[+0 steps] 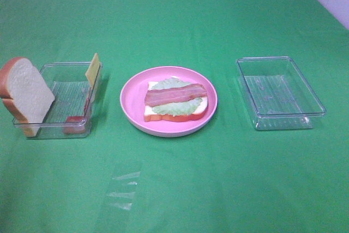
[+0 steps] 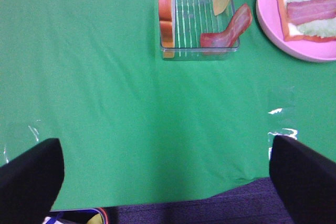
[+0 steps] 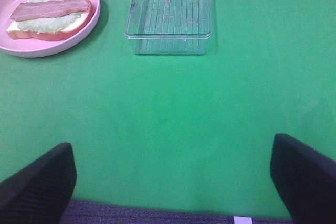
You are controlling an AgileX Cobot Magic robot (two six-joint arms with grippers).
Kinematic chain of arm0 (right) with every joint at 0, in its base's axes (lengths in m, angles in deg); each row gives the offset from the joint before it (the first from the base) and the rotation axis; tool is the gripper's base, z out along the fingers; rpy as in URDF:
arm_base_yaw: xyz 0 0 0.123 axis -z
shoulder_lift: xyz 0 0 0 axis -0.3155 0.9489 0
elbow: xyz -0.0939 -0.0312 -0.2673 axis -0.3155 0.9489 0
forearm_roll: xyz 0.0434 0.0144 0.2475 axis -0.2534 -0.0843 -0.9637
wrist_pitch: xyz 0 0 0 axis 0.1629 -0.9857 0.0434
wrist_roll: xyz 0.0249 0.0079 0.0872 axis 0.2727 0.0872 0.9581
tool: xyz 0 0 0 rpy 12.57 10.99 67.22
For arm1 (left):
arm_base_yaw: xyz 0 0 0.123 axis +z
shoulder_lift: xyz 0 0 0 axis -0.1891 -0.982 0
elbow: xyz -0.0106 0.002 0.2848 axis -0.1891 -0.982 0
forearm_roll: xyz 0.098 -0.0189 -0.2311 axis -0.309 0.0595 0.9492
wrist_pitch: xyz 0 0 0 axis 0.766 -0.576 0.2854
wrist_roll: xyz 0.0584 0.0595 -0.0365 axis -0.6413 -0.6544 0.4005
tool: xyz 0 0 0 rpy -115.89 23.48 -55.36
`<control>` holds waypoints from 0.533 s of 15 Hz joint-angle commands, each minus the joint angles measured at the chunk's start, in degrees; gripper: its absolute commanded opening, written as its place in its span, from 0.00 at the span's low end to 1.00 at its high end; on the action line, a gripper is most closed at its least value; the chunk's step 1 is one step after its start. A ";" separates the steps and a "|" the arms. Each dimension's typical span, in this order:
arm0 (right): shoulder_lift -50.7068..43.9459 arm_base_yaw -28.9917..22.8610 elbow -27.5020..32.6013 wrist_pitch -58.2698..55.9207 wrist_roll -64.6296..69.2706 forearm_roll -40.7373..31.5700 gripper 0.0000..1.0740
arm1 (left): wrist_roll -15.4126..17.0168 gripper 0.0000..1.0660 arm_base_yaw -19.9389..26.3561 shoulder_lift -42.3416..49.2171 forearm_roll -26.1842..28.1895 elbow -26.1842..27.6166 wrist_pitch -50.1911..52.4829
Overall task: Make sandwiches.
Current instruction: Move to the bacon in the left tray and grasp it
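Left gripper [image 2: 168, 174], jaws wide, above cloth edge [image 2: 157, 195]

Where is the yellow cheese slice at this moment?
In the exterior high view, the cheese slice stands propped against the right wall of the left clear tray, on the side nearest the pink plate.
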 commanded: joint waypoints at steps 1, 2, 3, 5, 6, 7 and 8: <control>-1.83 0.00 0.17 0.34 0.00 -0.34 0.90 | -3.09 0.96 -0.17 -12.15 1.89 6.13 -5.39; -1.83 0.00 0.17 0.34 0.00 -0.34 0.90 | -1.78 0.96 -3.44 -24.18 1.38 12.55 -5.27; -1.83 0.00 0.17 0.34 0.00 -0.34 0.90 | 0.57 0.96 -7.39 -29.45 -0.23 16.16 -5.10; -1.83 0.00 0.17 0.34 0.00 -0.34 0.90 | 6.88 0.96 -15.81 -39.82 -6.70 22.63 -5.39; -1.83 0.00 0.17 0.34 0.00 -0.34 0.90 | 8.25 0.96 -17.25 -41.77 -7.68 23.89 -5.39; -1.83 0.00 0.17 0.34 0.00 -0.34 0.90 | 11.29 0.96 -20.00 -45.78 -9.63 26.64 -5.39; -1.83 0.00 0.17 0.34 0.00 -0.34 0.90 | 13.18 0.96 -21.49 -49.90 -9.57 28.76 -5.39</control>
